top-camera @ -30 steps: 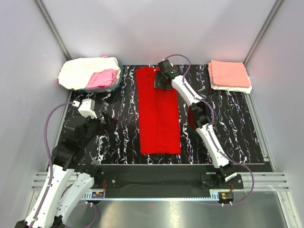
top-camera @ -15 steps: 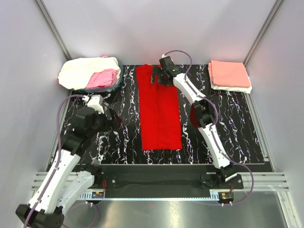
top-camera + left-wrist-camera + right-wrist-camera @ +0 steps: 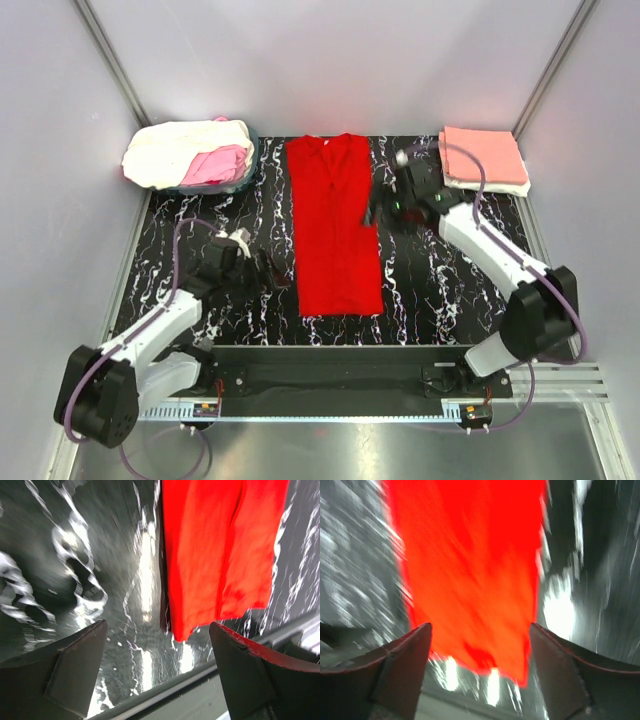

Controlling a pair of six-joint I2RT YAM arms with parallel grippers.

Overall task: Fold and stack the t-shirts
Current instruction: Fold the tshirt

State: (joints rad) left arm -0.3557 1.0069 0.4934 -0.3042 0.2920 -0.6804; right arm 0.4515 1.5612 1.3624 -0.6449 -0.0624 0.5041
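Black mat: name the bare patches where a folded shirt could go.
Free: the near-right patch between the red shirt and the right arm; the strip between the shirt pile and the left arm. Crowded: both back corners, pile and folded stack.

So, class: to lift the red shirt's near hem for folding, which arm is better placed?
Probably left: the left pincer, open, sits beside the red shirt at its near-left corner; the right pincer hangs farther up its right edge.
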